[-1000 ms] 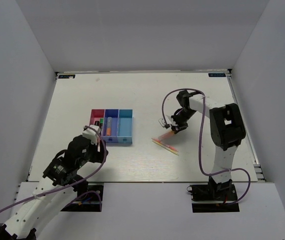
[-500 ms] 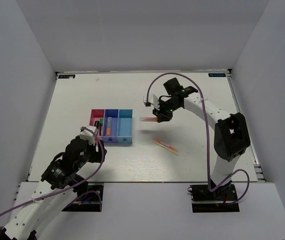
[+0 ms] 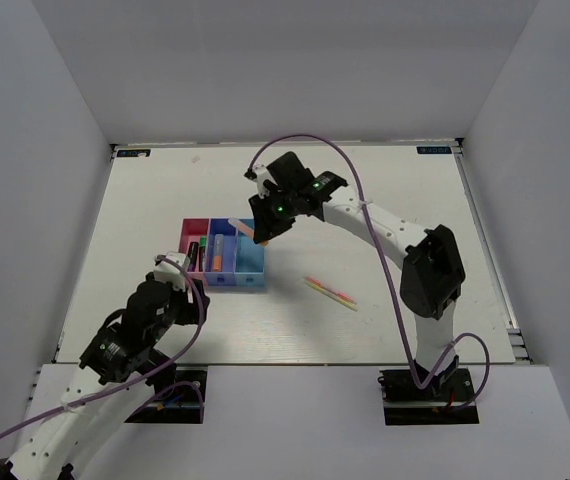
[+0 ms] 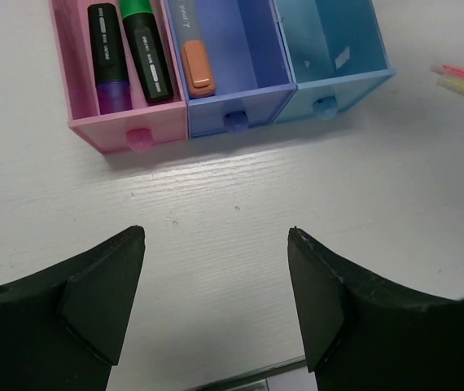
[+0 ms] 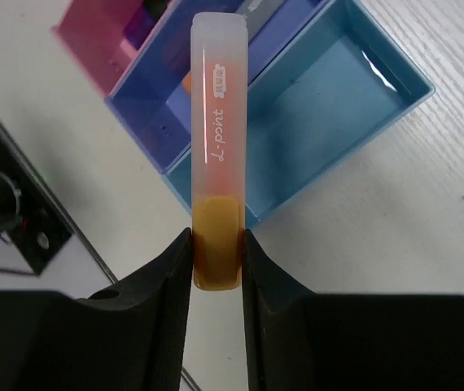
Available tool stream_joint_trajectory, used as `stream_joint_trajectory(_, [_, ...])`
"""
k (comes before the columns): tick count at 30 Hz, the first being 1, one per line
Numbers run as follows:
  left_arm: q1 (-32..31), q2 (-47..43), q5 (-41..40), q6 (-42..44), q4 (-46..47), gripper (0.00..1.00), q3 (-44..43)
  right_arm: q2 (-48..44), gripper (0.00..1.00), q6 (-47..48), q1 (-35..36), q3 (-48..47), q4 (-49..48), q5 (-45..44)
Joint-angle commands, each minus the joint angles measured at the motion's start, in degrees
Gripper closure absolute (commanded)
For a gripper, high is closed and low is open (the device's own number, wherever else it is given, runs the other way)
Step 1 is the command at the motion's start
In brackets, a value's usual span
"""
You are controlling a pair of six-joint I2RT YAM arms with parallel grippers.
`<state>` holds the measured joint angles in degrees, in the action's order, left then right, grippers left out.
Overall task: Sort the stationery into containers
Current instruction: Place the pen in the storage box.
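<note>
right jaws clenched on the amber end of a translucent orange-pink highlighter (image 5: 217, 147), held in the air above the containers; in the right wrist view its body lies over the wall between the dark blue plastic bin (image 5: 155, 126) and the light blue plastic bin (image 5: 354, 122), with its far tip reaching past them. the top view shows the same highlighter (image 3: 249, 229) just above the blue bins. the three narrow bins are joined side by side on the white table (image 3: 415, 200) — pink-red plastic bin (image 4: 77, 106) on the left, then dark blue, then light blue. the pink-red bin holds a black marker with a purple cap (image 4: 106, 57) and, touching beside it, a stubby black marker with a green cap (image 4: 146, 49). the dark blue bin holds a grey marker with an orange cap (image 4: 195, 53) lying along its left wall. left jaws released, spread wide and gripping nothing, hovering over bare table just in front of the bins. thin yellow and pink stick pens (image 3: 330, 292) lie together on the table to the right of the bins, well apart from both arms; the left wrist view catches them at its right edge.
</note>
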<state>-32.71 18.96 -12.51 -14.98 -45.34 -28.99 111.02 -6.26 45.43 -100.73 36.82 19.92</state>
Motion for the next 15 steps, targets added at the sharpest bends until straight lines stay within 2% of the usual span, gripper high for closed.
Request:
stream_joint_trajectory(1, [0.3,-2.4,-3.1,-0.8,0.3,0.19,0.4,2.6,1.0,-19.8,2.6,-3.5,-0.3,-11.5])
stream_joint_trajectory(2, [0.3,-2.6,-4.2,-0.9,0.5,0.19,0.5,3.1,1.0,-21.3,2.8,-4.8,0.2,-12.3])
stream_joint_trajectory(3, [0.3,-3.0,-4.8,-1.0,0.6,0.19,0.6,4.0,1.0,-26.9,3.6,-4.9,-0.1,-14.2])
stream_joint_trajectory(7, [0.3,-4.9,-6.7,-1.2,0.8,0.19,1.0,5.7,1.0,-33.1,5.3,-5.5,-2.4,-15.1])
stream_joint_trajectory(15, [0.2,-6.2,-8.1,-1.5,0.7,0.19,1.2,11.3,1.0,-34.0,8.4,-10.9,-4.4,-14.9])
